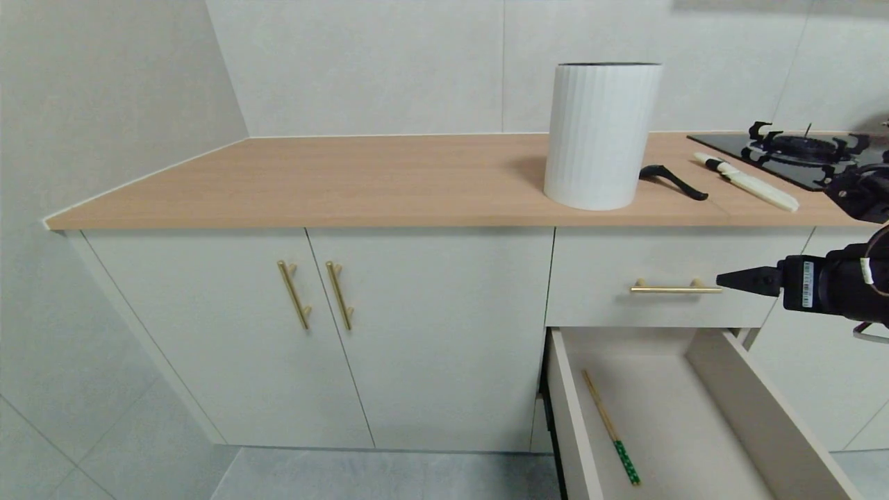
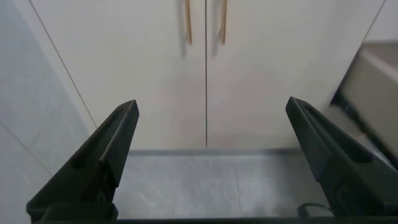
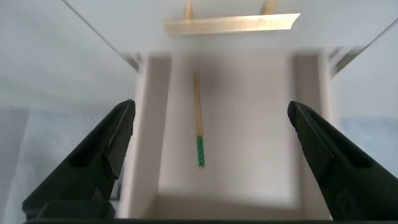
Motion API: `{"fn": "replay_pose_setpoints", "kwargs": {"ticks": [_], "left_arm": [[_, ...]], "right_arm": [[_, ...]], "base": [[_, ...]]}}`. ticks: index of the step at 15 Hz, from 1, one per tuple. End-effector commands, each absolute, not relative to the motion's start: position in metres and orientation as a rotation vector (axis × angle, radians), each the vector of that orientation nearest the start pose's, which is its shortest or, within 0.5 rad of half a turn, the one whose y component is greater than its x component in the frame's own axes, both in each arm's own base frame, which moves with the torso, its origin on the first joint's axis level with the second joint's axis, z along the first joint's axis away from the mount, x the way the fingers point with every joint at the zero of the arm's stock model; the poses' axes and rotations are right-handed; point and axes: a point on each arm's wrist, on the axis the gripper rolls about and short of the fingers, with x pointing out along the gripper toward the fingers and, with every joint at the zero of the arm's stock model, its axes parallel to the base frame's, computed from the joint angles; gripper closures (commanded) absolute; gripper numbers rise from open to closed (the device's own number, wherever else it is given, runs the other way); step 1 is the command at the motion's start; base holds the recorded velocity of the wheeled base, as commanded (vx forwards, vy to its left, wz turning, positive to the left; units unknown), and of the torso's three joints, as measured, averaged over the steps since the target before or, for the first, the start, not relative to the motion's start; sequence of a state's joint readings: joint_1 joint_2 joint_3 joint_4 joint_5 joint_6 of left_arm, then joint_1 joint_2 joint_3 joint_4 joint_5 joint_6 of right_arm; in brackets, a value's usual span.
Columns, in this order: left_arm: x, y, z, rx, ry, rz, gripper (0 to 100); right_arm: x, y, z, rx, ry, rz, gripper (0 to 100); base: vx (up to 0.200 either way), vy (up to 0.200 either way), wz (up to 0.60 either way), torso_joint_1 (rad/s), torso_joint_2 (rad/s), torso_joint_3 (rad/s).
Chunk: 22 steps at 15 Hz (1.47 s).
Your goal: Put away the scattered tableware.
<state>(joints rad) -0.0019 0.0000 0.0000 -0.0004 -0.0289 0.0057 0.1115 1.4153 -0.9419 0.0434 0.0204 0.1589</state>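
Note:
A pair of wooden chopsticks [image 1: 610, 427] with green ends lies in the open lower drawer [image 1: 750, 410]. In the right wrist view the chopsticks [image 3: 199, 127] lie lengthwise on the drawer floor [image 3: 249, 143], below my right gripper [image 3: 211, 107], which is open and holds nothing. From the head, the right gripper [image 1: 726, 279] hangs above the drawer, level with the upper drawer's gold handle [image 1: 675, 288]. On the counter lie a black utensil [image 1: 674, 180] and a white-sheathed knife [image 1: 746, 182]. My left gripper [image 2: 211, 104] is open and empty, low before the cabinet doors.
A tall white ribbed canister [image 1: 601, 135] stands on the wooden counter [image 1: 347, 180], with the black utensil beside it. A black gas hob [image 1: 799, 153] sits at the far right. Two cabinet doors with gold handles [image 1: 316, 295] are closed at left. Grey floor lies below.

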Motion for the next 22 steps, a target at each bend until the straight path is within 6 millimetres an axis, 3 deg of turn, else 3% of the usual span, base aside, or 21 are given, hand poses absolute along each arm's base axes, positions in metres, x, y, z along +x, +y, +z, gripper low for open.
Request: {"fn": "replay_pose_setpoints", "kwargs": {"ticks": [1,9,12,15,16,19,22], "left_arm": [[-0.023,-0.001,0.076,0.006,0.0,-0.031,0],[-0.023,-0.001,0.076,0.006,0.0,-0.031,0],[-0.023,-0.001,0.076,0.006,0.001,-0.031,0],[-0.023,-0.001,0.076,0.006,0.0,-0.031,0],[-0.023,-0.001,0.076,0.006,0.001,-0.031,0],[-0.023,-0.001,0.076,0.006,0.0,-0.031,0],[-0.023,-0.001,0.076,0.006,0.001,-0.031,0]], "right_arm": [[0.231,0.027,0.232,0.132,0.531,0.089,0],[0.236,0.027,0.229,0.13,0.54,0.09,0],[0.252,0.029,0.227,0.136,0.484,0.099,0],[0.303,0.017,0.216,0.081,0.399,0.063,0],[0.332,0.011,0.212,0.083,0.368,0.048,0],[0.39,-0.007,0.2,0.056,0.346,0.087,0],[0.423,-0.023,0.181,0.04,0.35,0.191,0]], "base": [[0.0,0.0,0.0,0.1,-0.55,-0.3],[0.0,0.0,0.0,0.174,-0.48,-0.3],[0.0,0.0,0.0,0.131,-0.32,-0.189],[0.0,0.0,0.0,0.023,-0.05,-0.029],[0.0,0.0,0.0,0.0,0.0,0.0],[0.0,0.0,0.0,0.0,0.0,0.0],[0.0,0.0,0.0,0.0,0.0,0.0]]}}
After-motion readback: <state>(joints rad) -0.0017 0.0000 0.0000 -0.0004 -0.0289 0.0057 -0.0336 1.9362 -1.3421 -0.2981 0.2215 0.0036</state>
